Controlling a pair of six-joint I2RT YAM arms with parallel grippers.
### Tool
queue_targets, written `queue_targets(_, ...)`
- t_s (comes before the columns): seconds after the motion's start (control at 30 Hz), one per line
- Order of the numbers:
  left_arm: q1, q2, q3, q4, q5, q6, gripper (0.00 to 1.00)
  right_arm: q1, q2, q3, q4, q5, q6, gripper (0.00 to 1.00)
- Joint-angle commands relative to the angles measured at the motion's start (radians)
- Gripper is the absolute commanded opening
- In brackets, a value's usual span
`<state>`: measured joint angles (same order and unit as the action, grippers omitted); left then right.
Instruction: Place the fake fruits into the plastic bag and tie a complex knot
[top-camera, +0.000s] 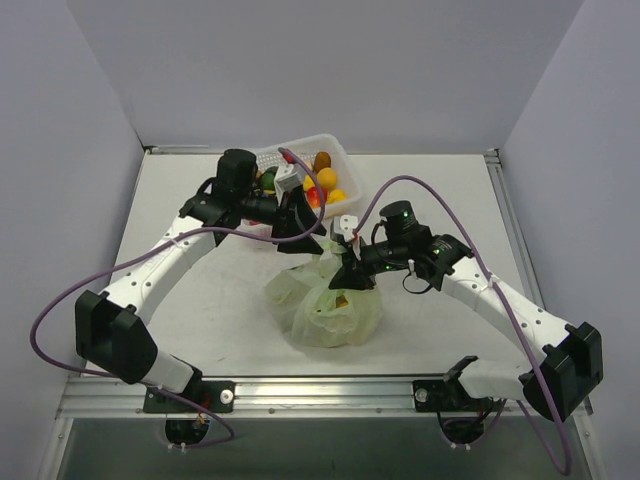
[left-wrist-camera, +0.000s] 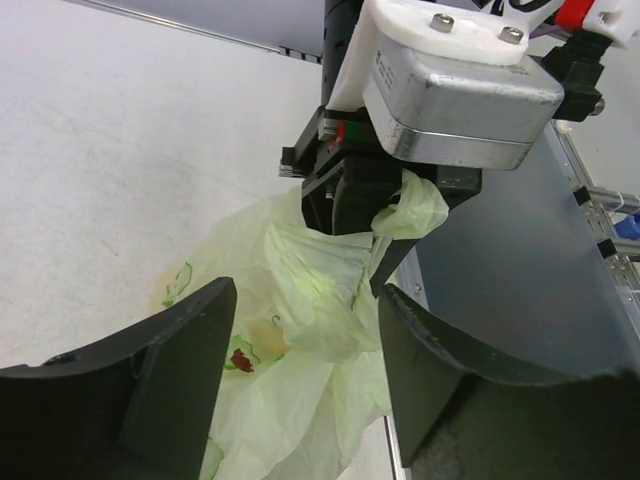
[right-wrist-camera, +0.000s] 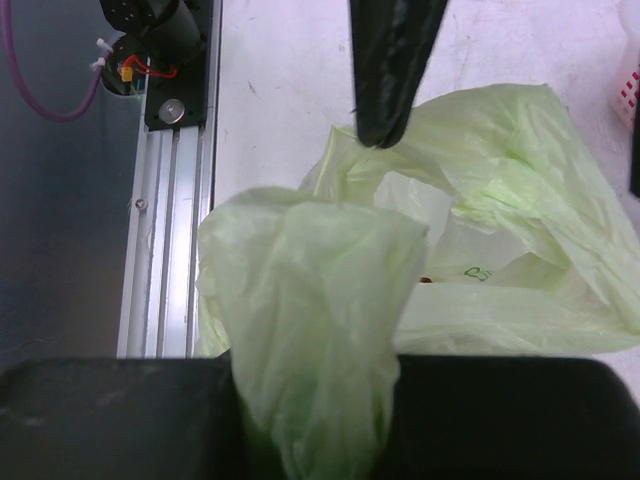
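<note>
The pale-green plastic bag (top-camera: 330, 312) slumps on the table between the two arms, and a yellowish shape shows through its top. My right gripper (right-wrist-camera: 315, 372) is shut on a bunched strip of the bag (right-wrist-camera: 320, 290), holding it up over the bag's body. My left gripper (left-wrist-camera: 305, 295) hovers open just above the bag (left-wrist-camera: 300, 330), with crumpled plastic below the gap and neither finger pinching it. In the top view the left gripper (top-camera: 303, 238) and the right gripper (top-camera: 348, 268) stand close together over the bag's far side. Several fake fruits (top-camera: 326, 180) lie in the white basket.
The white perforated basket (top-camera: 300, 150) stands at the back of the table, right behind the left wrist. The aluminium rail (right-wrist-camera: 165, 230) runs along the table's near edge, close to the bag. Walls close off the left, right and back.
</note>
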<state>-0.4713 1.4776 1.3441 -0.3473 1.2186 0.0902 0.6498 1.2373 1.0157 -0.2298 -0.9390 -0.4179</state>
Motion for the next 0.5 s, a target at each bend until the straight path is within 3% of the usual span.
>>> queue_targets(0.0,-0.023,0.010,0.006,-0.021,0.027,0.005,0.67,0.007,-0.033,0.026,-0.003,0.006,-0.025,0.00)
queue_targets(0.07,-0.032,0.015,0.009,-0.027,0.007,0.005,0.62,0.008,-0.038,0.026,-0.003,0.011,-0.028,0.00)
queue_targets(0.13,-0.033,0.019,0.027,-0.036,-0.017,0.003,0.46,0.007,-0.041,0.023,-0.003,0.020,-0.032,0.00)
queue_targets(0.17,-0.032,0.023,0.038,-0.042,-0.028,0.005,0.36,0.005,-0.041,0.023,-0.003,0.034,-0.030,0.00)
queue_targets(0.2,-0.029,0.024,0.047,-0.056,-0.034,0.009,0.18,0.005,-0.042,0.021,-0.002,0.043,-0.022,0.00)
queue_targets(0.27,-0.015,0.013,0.078,-0.065,-0.062,0.032,0.01,0.005,-0.045,0.014,0.024,0.139,0.020,0.00)
queue_targets(0.4,0.002,-0.016,0.138,-0.067,-0.122,0.089,0.00,-0.024,-0.027,0.020,0.046,0.329,0.308,0.00)
queue_targets(0.47,0.005,-0.017,0.191,-0.061,-0.189,0.105,0.00,-0.058,-0.022,0.014,0.047,0.361,0.531,0.00)
